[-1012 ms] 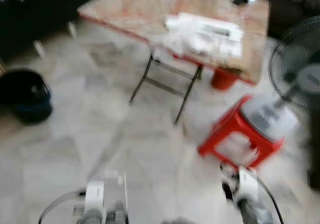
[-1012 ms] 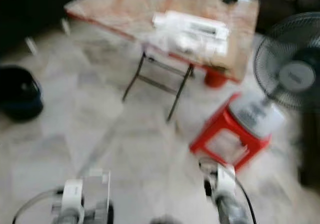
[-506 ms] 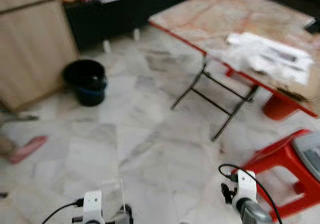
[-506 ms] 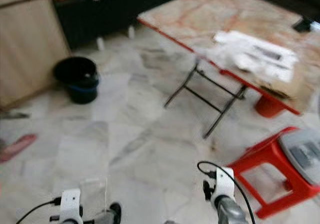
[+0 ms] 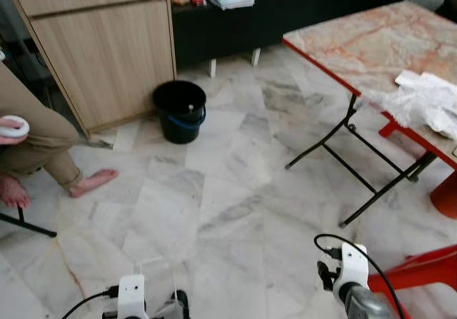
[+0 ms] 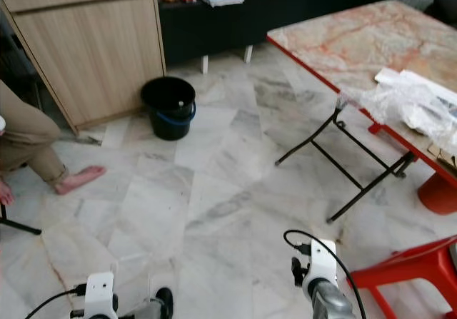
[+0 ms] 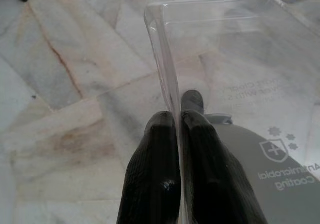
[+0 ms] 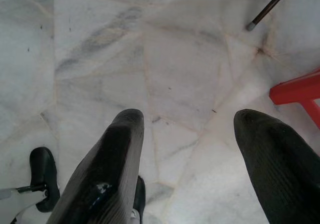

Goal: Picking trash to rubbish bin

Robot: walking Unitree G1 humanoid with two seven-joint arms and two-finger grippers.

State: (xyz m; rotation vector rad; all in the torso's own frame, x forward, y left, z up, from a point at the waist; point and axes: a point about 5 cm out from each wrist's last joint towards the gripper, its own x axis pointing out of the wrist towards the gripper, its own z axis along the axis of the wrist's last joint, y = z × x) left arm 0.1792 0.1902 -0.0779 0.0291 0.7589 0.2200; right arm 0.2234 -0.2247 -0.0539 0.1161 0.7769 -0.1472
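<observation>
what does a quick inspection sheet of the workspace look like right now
surface: marble floor, pale tiles.
job's things: clear plastic container pinched by the left tool; black bucket standing by the wooden cabinet.
clutter: crumpled plastic wrap on the folding table; red stool at the robot's right.
grippers: left tool shut on the container's wall; right tool open, hanging over bare floor.
cables: black cable looping at the right wrist.
surroundings: a seated person's bare foot on the robot's left.
</observation>
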